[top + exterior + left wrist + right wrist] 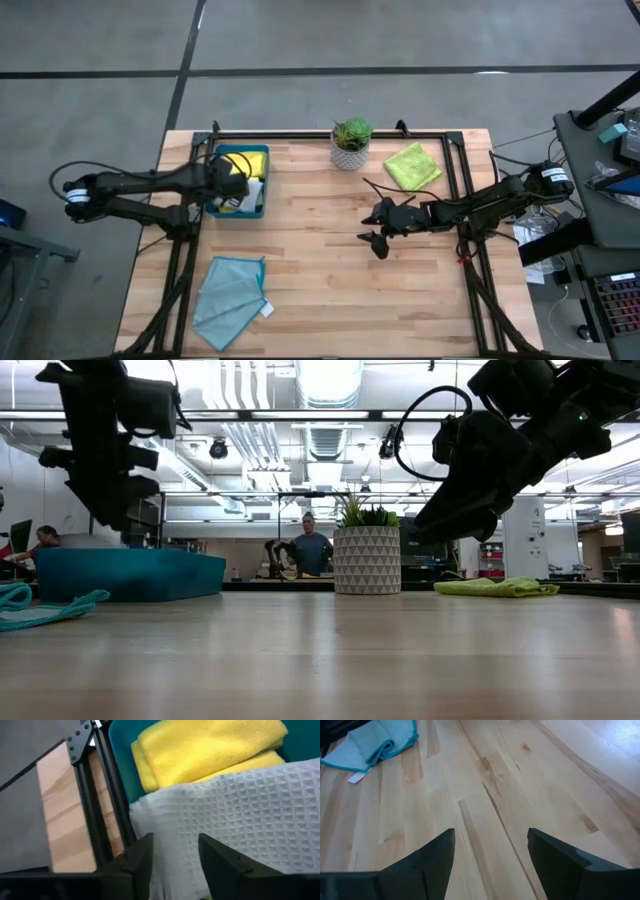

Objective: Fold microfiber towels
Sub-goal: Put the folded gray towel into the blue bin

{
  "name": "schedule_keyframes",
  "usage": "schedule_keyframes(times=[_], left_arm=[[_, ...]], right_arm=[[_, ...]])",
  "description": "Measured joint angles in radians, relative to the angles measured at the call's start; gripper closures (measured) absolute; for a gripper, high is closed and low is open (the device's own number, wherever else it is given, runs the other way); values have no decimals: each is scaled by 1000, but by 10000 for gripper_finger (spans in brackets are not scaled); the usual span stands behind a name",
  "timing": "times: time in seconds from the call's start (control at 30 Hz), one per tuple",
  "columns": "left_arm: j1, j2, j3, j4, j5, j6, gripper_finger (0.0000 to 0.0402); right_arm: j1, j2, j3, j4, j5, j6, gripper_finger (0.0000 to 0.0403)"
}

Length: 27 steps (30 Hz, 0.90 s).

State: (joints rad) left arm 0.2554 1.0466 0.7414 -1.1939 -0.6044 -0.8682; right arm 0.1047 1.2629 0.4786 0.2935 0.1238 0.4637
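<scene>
Overhead and table-level views share the planter [351, 143] (wrist cameras look close).

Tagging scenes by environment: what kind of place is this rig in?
Likely an industrial lab or workshop, not a home: exposed ceiling ducts, a concrete floor around the wooden table, a desk with a keyboard nearby, and a person at benches behind.

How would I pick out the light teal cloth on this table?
Start at the wooden table and go to the near corner on the left arm's side. The light teal cloth lies there flat and alone, a white tag at its edge, unlike the lime green cloth.
</scene>
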Motion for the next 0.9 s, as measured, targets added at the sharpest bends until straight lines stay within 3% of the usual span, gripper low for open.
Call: schedule_keyframes(times=[0.27,0.47,0.67,0.9], left_arm=[[0,10,52,39,4,176,245],[0,76,36,65,11,219,311],[1,198,36,220,19,214,391],[3,358,36,328,63,221,399]], right_arm=[[0,0,0,8,1,-2,165],[0,0,0,47,8,-6,165],[0,0,0,57,8,-11,165],[0,0,0,57,8,-10,165]])
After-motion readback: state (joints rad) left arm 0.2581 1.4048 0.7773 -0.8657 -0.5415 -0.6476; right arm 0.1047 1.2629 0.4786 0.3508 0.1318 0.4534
